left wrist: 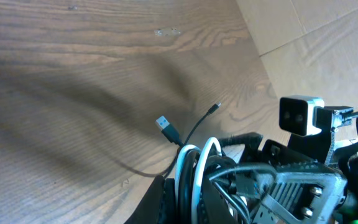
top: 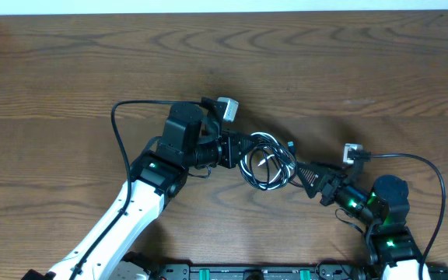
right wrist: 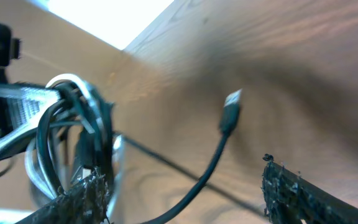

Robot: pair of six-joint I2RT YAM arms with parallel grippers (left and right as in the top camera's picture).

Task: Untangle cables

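**Overhead:** dark brown wood-grain table (top: pixel 68 70), matte, w/ a pale strip (top: pixel 208 6) along the top of the shot. The cables (top: pixel 269 163) sit as one bundle of black + white loops near table centre, btwn the two arms. Left gripper (top: pixel 243 149) comes in from the left, its tips in the bundle's left side. Its jaws are pressed together, prob. pinching some of the loops, tho which strands is hard to make out. Right gripper (top: pixel 306 175) points up-left at the bundle's right side, tips just beside it, jaws spread.

**Left wrist:** the wood runs off to a straight edge at upper right. Beyond it are beige panels (left wrist: pixel 316 43) w/ seams. Soft shadows lie across the grain. The white + black cables (left wrist: pixel 194 165) stand looped at bottom centre. One black cord leaves the bundle and ends in a USB plug (left wrist: pixel 165 126) w/ a blue insert. A thinner cord ends in a small plug (left wrist: pixel 216 107) near it. The other arm's white-faced camera (left wrist: pixel 300 115) shows at right.

**Right wrist:** blurred. Two dark fingers (right wrist: pixel 291 186) sit at bottom left and bottom right, well apart, nothing clamped. A black cord w/ the USB plug (right wrist: pixel 232 109) rises btwn them. The bundle (right wrist: pixel 67 124) is at left. Wood fills the rest, w/ a bright white patch (right wrist: pixel 117 15) past the table edge, top left.
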